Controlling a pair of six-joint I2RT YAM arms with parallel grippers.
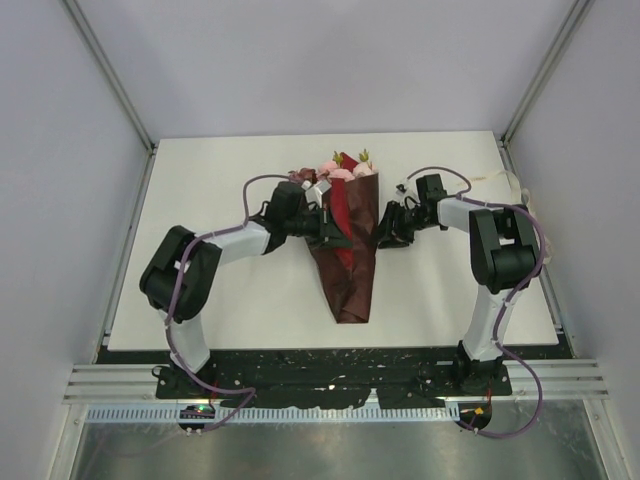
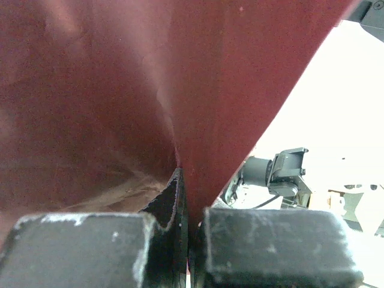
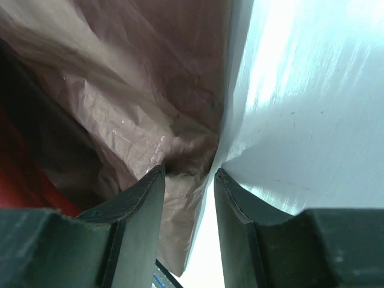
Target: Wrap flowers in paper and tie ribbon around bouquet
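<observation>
The white worktop [image 1: 220,290] carried the bouquet [image 1: 350,285] at centre frame. Its maroon paper [image 2: 120,90] cone held the flowers [image 1: 335,165] at the upper, wide end. The left hand [image 2: 189,201] was clamped on the paper, and the right hand [image 3: 189,174] stood parted at the cone's right edge.

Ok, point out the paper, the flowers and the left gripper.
paper [image 1: 352,285], top view, lower half of the maroon cone.
flowers [image 1: 335,168], top view, pink blooms above the cone's wide end.
left gripper [image 2: 189,207], left wrist view, between its shut fingertips, pinching paper.
</observation>
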